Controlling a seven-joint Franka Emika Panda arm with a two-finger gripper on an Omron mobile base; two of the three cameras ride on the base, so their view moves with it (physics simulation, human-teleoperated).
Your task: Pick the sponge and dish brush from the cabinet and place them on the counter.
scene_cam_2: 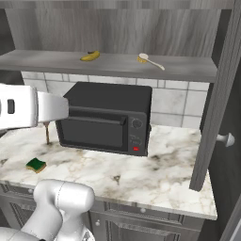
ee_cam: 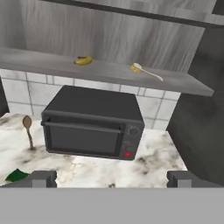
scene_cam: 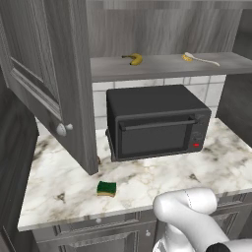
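Note:
The sponge (scene_cam: 106, 188), dark green over yellow, lies flat on the white marble counter (scene_cam: 64, 172) in front of the microwave's left corner; it also shows as the sponge (scene_cam_2: 36, 164) and at the hand view's lower left as the sponge (ee_cam: 17, 176). On the grey shelf of the cabinet (scene_cam: 162, 66) lies the dish brush (scene_cam: 199, 59), white handle with a yellow head, also the dish brush (scene_cam_2: 150, 61) and the dish brush (ee_cam: 146, 72). My gripper (ee_cam: 111, 180) is open and holds nothing. It faces the microwave from in front of the counter, about level with and short of the shelf.
A black microwave (scene_cam: 155, 120) stands on the counter under the shelf. A banana (scene_cam: 134, 59) lies on the shelf left of the brush. A brown spoon (ee_cam: 28, 131) stands left of the microwave. The cabinet doors (scene_cam: 49, 74) (scene_cam_2: 221, 94) hang open on both sides.

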